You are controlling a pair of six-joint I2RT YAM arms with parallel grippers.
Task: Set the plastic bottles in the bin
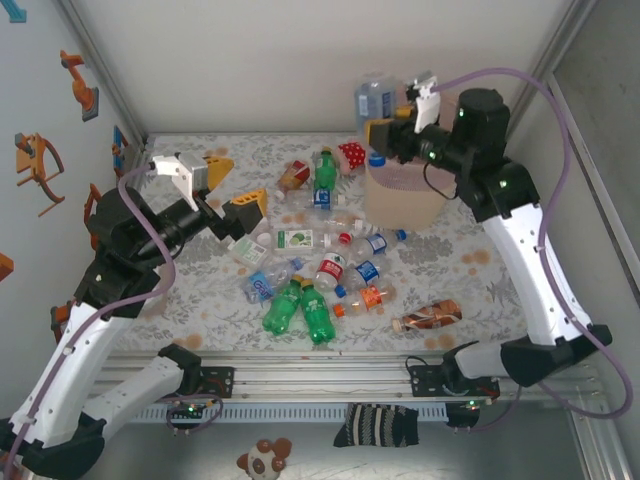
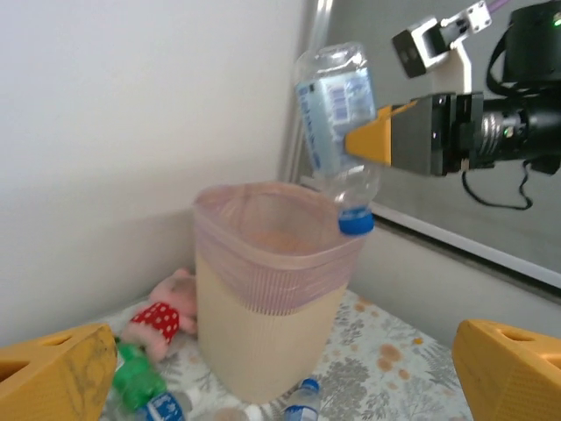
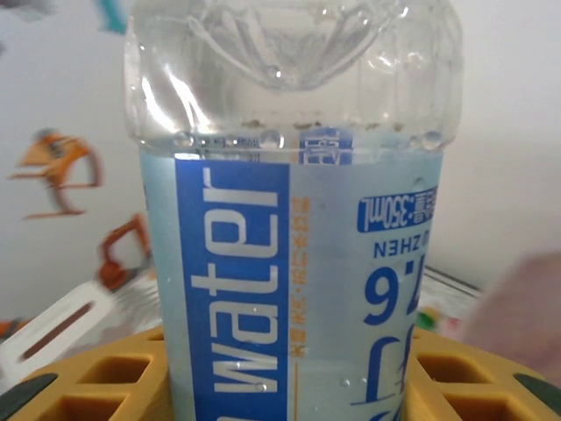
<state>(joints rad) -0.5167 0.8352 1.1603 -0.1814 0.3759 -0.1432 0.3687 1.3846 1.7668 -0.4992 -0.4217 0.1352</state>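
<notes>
Grips a clear water bottle in the right end effector — clenched across the blue-and-white label, up by the far right part of the table. Holds it upside down and a little tilted, with the blue cap lowest, right at the rim of the bin; cannot tell whether cap and rim touch. Shows, from the right wrist, that label close up with its print inverted, drops clinging inside the clear wall, and yellow fingers pressed on either side of the bottle.

Finds the bin upright at the far right of the floral table: pink mesh above, beige below, mouth open upward.

Hangs the left end effector released above the left half of the table — yellow fingers spread wide, nothing between them, pointed toward the bin.

Finds the other plastic bottles lying in a loose heap on the table, in front of the bin and to its left, all outside it. Notes two green bottles side by side at the near edge of the heap, an orange bottle just beside them, a brown bottle apart to the right, and clear ones with blue, red or white labels between these and the bin. Notes a far green bottle further back, near a red dotted soft toy lying just beside the bin's left side.
</notes>
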